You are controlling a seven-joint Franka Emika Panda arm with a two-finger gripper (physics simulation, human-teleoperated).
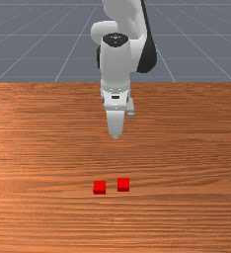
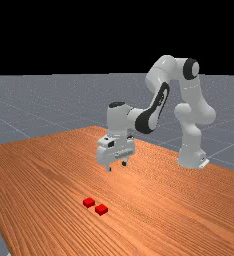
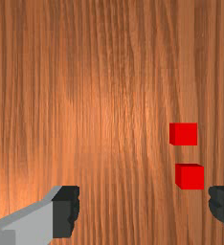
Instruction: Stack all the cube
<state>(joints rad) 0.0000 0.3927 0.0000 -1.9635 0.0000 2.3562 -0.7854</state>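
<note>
High above the table, my gripper [image 2: 116,166] is open in the far view, its two fingers well apart. In the wrist view the gripper [image 3: 144,206] has nothing between its fingers. Two red cubes lie side by side on the wood with a small gap: one red cube [image 1: 99,187] at the front view's left, the other red cube [image 1: 123,185] to its right. Both are nearer the front camera than the hand. In the wrist view one red cube [image 3: 189,177] appears close to a fingertip, and the second red cube [image 3: 183,134] is farther from the fingers.
The wooden table [image 1: 186,148] extends around the cubes on every side. In the far view, the arm's base [image 2: 191,156] stands at the table's far right, well away from both cubes.
</note>
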